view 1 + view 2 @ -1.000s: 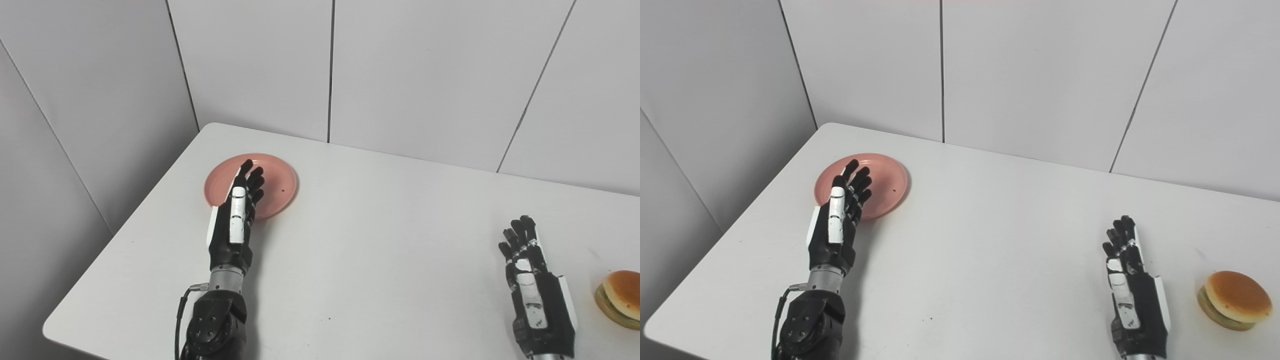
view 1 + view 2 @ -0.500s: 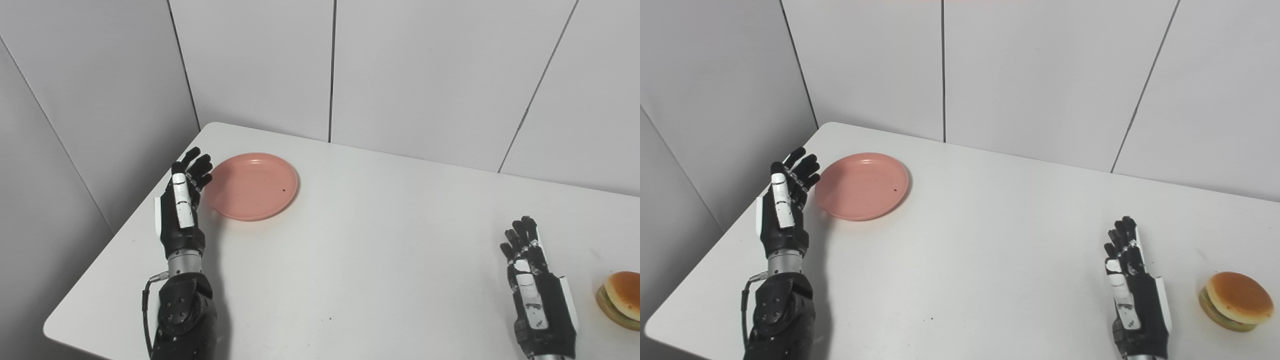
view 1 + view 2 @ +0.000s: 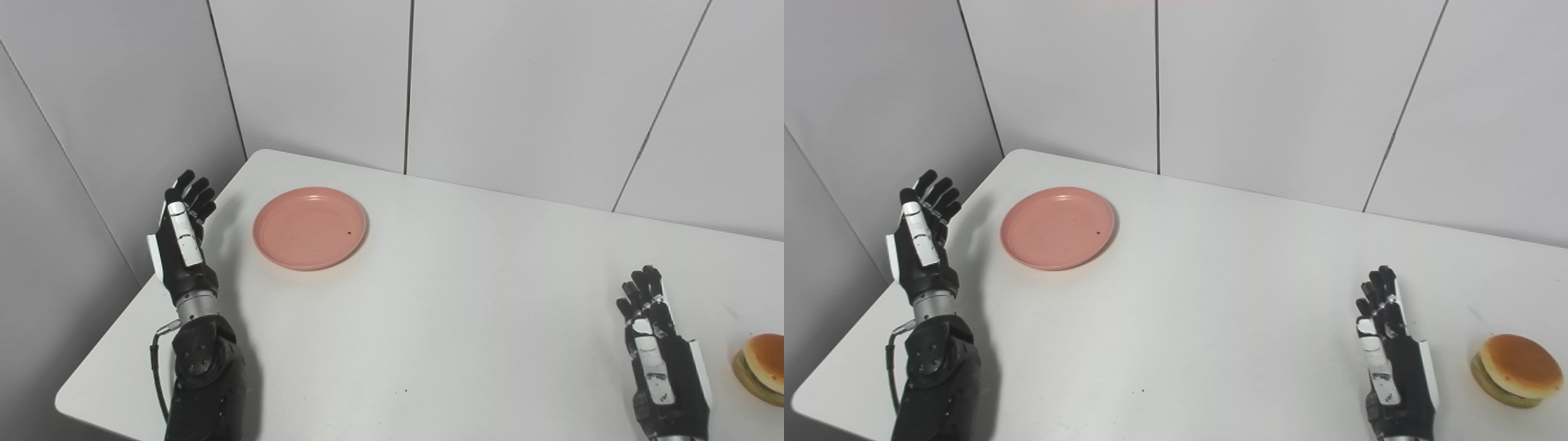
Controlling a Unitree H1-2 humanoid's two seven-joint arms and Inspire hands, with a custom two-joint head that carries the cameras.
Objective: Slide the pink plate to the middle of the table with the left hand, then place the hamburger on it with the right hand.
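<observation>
Near the far left corner of the white worktop (image 3: pixel 465 318) lies the pink plate (image 3: pixel 310 228), flat and bare but for a small dark speck toward its right side. To its left, clear of the rim, the left hand (image 3: pixel 181 245) is raised over the worktop's left edge, palm turned toward the plate; its fingers (image 3: pixel 195 193) point up and away from the robot, partly curled and slightly fanned, gripping nothing. A shadow of that hand falls on the worktop between hand and plate. The black forearm comes in from the bottom edge, with a thin cable looping by the wrist. Well apart, at the near right, the right hand (image 3: pixel 1393 361) is low over the worktop, thumb side up, its fingers (image 3: pixel 1379 294) lightly curled and loosely apart, also holding nothing; whether it touches the surface cannot be told. Just to its right, near the worktop's right edge, sits the hamburger (image 3: pixel 1514 369): a brown bun on top with a green layer showing beneath; it is cut off by the frame in the left eye view. Grey wall panels stand behind the worktop.
</observation>
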